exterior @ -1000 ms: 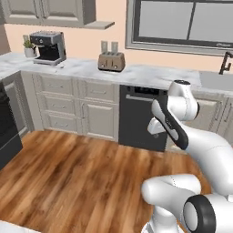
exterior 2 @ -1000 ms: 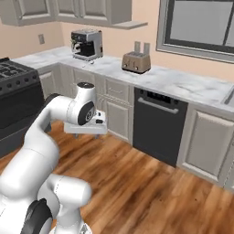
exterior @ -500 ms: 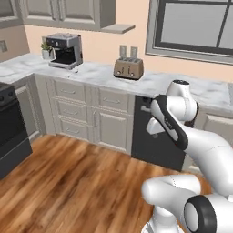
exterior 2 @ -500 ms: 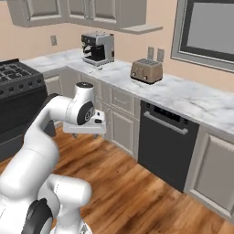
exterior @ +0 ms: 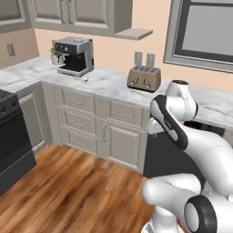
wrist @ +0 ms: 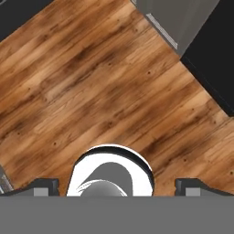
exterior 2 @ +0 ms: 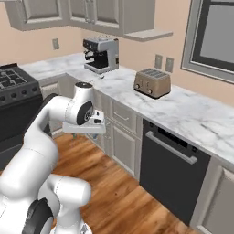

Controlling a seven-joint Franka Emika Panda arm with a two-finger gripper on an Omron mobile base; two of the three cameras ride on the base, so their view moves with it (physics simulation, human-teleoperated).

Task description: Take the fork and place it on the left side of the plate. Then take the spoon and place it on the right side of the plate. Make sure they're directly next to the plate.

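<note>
Since the earlier frames the base has driven on: whole scene shifted, coffee machine [exterior: 73, 55] and toaster [exterior: 144, 78] now sit further right in the left base view. Both stand on the marble counter [exterior: 107, 84], coffee machine toward its left end, toaster further right near the window [exterior: 207, 34]. Dishwasher [exterior 2: 171, 167] sits below the counter's front edge, right of the toaster. Gripper [wrist: 114, 185] hangs over the wood floor [wrist: 91, 87], fingers wide apart, nothing between them. Fork, spoon, plate: whereabouts cannot be told.
</note>
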